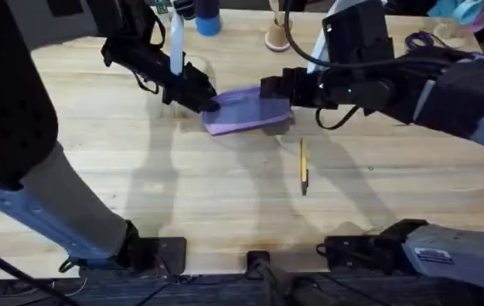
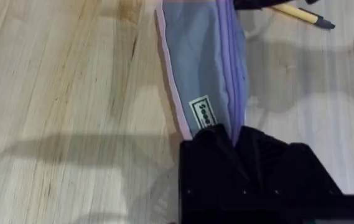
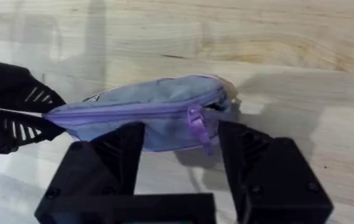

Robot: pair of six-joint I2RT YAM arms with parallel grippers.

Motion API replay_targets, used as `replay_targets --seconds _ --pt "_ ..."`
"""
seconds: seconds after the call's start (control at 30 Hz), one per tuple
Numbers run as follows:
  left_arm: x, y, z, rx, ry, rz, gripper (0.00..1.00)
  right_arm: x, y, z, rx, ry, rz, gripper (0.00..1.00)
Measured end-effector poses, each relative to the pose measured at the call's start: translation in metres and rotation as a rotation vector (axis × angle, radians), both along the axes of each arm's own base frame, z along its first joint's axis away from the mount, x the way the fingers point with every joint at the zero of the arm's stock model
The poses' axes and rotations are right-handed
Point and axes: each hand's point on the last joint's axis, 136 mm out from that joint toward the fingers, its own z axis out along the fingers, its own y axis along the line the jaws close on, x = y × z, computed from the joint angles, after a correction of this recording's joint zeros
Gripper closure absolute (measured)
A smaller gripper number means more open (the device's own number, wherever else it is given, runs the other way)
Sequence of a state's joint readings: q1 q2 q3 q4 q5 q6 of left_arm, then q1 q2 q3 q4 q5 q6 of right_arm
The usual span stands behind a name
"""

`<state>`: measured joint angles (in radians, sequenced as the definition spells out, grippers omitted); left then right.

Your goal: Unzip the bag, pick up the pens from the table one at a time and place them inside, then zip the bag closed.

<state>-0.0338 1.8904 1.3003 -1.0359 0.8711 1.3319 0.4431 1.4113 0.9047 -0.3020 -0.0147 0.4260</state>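
The lavender bag [image 1: 246, 110] is held up off the table [image 1: 139, 187] at the back middle. My left gripper [image 1: 206, 102] is shut on its left end; in the left wrist view the black fingers [image 2: 214, 149] pinch the fabric of the bag [image 2: 201, 62] beside a small label. My right gripper [image 1: 277, 89] is open at the right end. In the right wrist view the right gripper [image 3: 180, 134] straddles the bag [image 3: 145, 106], the purple zipper pull [image 3: 196, 124] hanging between its fingers. One yellow pen [image 1: 304, 166] lies in front of the bag, and the pen [image 2: 301, 14] is apart from both grippers.
A blue container [image 1: 207, 21], a clear upright item [image 1: 176, 42] and a small wooden piece [image 1: 276, 34] stand along the back edge. Coloured clutter [image 1: 471, 17] sits at the back right corner. Bare tabletop stretches between the pen and the arm bases.
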Motion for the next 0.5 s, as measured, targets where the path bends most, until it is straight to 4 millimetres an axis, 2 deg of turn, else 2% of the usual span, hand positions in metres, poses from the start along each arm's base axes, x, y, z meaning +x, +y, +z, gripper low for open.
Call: replay_targets --seconds 0.33,0.5 --pt "-0.0001 -0.0002 0.0001 0.0 0.0 0.0 0.959 0.0026 0.002 -0.003 0.0 -0.001 0.003 0.522" --pt "0.0 0.0 0.0 0.0 0.0 0.0 0.959 0.0029 0.0012 -0.0036 -0.004 -0.001 0.0 0.604"
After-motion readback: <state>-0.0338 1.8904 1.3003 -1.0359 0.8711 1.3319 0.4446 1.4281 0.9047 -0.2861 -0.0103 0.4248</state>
